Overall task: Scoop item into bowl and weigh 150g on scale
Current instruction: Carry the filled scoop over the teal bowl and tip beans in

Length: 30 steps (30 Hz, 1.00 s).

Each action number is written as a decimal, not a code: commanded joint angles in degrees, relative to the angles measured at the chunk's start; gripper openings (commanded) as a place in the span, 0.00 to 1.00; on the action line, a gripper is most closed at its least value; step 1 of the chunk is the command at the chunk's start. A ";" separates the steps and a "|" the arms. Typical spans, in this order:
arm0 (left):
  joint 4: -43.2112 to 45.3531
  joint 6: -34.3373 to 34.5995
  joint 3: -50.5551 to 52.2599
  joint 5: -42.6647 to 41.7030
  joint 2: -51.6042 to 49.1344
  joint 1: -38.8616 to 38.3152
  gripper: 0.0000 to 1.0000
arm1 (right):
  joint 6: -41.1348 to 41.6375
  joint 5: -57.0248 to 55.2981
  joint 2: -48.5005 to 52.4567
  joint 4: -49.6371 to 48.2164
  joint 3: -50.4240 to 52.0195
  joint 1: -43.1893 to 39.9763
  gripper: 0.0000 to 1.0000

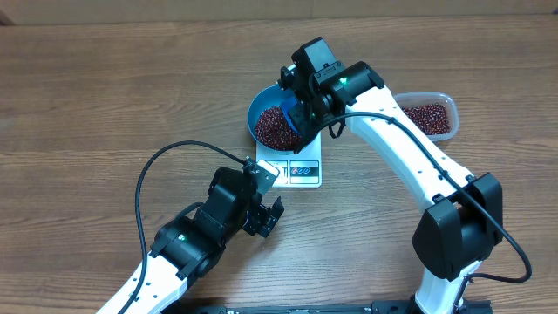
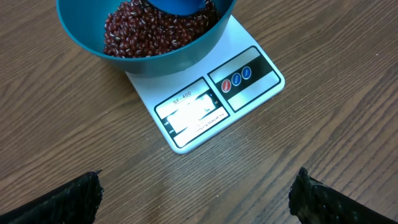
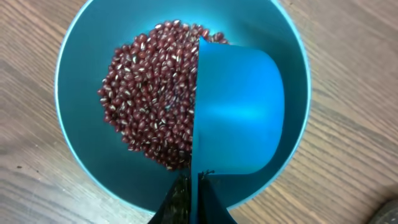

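Observation:
The blue bowl [image 1: 261, 104] stands on the white scale [image 1: 302, 171] and holds a heap of dark red beans [image 1: 273, 129]. My right gripper [image 1: 305, 105] hangs over the bowl, shut on the handle of a small blue scoop [image 1: 294, 115]. In the right wrist view the scoop [image 3: 239, 118] is tipped on its side above the beans [image 3: 152, 99], inside the bowl [image 3: 78, 149], with the right gripper [image 3: 193, 190] clamped on its thin handle. My left gripper [image 1: 267, 215] is open just in front of the scale [image 2: 249, 74], with bare wood between its fingers [image 2: 74, 199].
A clear plastic tub [image 1: 429, 98] with more beans stands at the right, behind the right arm. A black cable [image 1: 150, 174] loops over the wood left of the left arm. The scale's display [image 2: 189, 115] faces the left gripper.

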<state>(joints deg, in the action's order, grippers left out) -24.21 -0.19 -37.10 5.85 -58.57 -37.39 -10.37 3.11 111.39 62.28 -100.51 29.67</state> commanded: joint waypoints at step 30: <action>0.04 0.20 0.42 0.52 -0.28 0.24 1.00 | 3.56 20.15 -7.08 -1.14 -1.57 -3.08 0.04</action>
<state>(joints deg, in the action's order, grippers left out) -24.21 -0.19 -37.10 5.85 -58.57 -37.39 -8.27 21.89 107.70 61.49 -100.51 27.75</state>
